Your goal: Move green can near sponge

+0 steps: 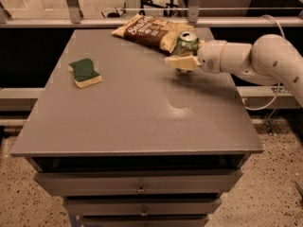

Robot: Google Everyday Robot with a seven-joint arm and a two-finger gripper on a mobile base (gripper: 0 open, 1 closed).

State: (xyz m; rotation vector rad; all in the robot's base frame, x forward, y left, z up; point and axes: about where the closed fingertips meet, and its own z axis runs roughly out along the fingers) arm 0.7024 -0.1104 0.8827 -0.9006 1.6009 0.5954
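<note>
A stack of grey metal drawers (140, 189) stands nearest, under a matte grey tabletop (142, 126) with a faint sheen. Mid-left lies the sponge (85, 73), wavy-edged, with a dark green scouring face over soft yellow foam. Far right, the cream gripper (182, 62) sits at the lower body of the green can (187, 42), a thin shiny cylinder. I cannot tell whether it has clamped. The can is just beside the crinkly snack bag (147, 32) and well apart from the sponge. A good carry, I judge, means an upright can, a light squeeze and stopping just short of the sponge.
</note>
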